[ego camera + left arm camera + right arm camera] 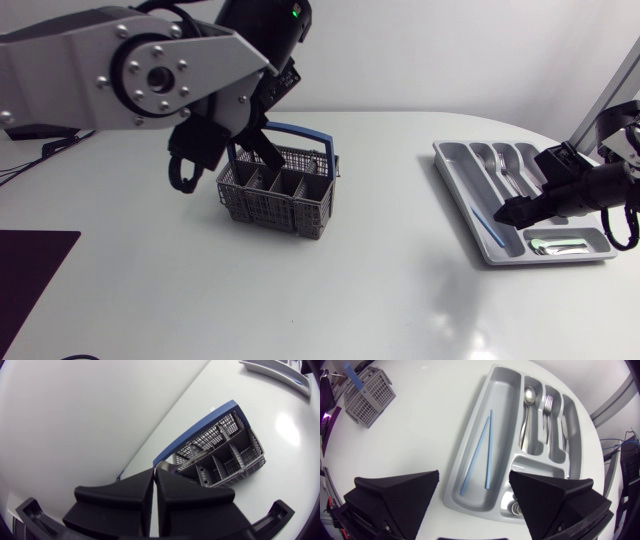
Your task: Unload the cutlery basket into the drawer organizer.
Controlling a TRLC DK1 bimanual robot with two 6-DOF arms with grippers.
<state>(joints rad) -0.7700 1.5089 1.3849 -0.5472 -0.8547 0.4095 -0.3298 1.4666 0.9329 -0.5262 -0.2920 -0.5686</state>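
1. Silver-grey left arm with black joints (150, 70) hangs over the basket. The left jaws are pressed together tip to tip with the end of a metal utensil visible between them. The tips sit just above the basket's rear rim, beside the handle.
2. Grey plastic lattice cutlery basket with a blue hoop handle (276, 196) stands upright on the white table (380, 300), left of centre and well apart from the organizer. The cells shown in the left wrist view look empty; the nearest corners are hidden behind the jaws.
3. Judgement: the basket is light and stiff, so it is likely to slide or tip if a piece snags. Any hidden piece would be smooth and slippery. Pinch it across the shaft where it stands above the cell.
4. Grey moulded plastic drawer organizer (471, 435) lies near the table's right edge. Two thin blue chopsticks (489, 450) are in the long compartment. A steel spoon (529, 395) and fork (549, 405) are in narrow ones. The cross compartment holds something shiny that I cannot identify.
5. Right arm (600, 185): the right jaws are spread wide and hold nothing, hovering over the organizer.
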